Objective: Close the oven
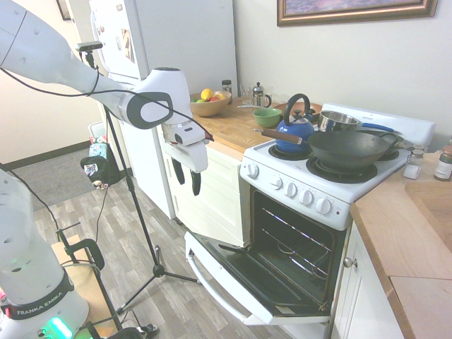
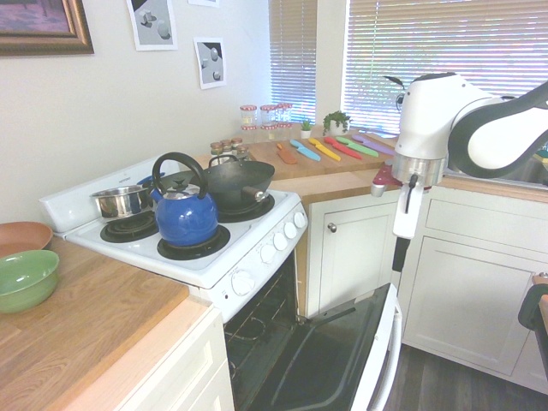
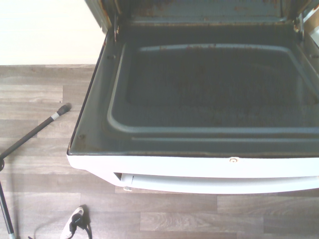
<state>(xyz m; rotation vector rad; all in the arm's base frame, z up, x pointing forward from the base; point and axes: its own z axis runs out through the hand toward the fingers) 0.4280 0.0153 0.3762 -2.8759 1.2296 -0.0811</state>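
Observation:
The white oven (image 1: 332,178) stands between wooden counters with its drop-down door (image 1: 244,277) hanging about half open, showing the dark racks inside. A white bar handle (image 1: 209,284) runs along the door's outer edge. My gripper (image 1: 186,185) hangs in the air above and beyond that edge, fingers pointing down, open and holding nothing. From the other side the gripper (image 2: 399,262) sits above the door's (image 2: 338,364) far end, clear of it. The wrist view looks straight down on the door's dark inner panel (image 3: 209,94) and the handle (image 3: 214,183).
A blue kettle (image 1: 294,129), a black wok (image 1: 351,147) and a steel pot (image 1: 339,120) sit on the burners. White cabinets (image 1: 205,198) and a fridge (image 1: 166,42) flank the oven. Wood floor (image 1: 134,233) lies in front of the door.

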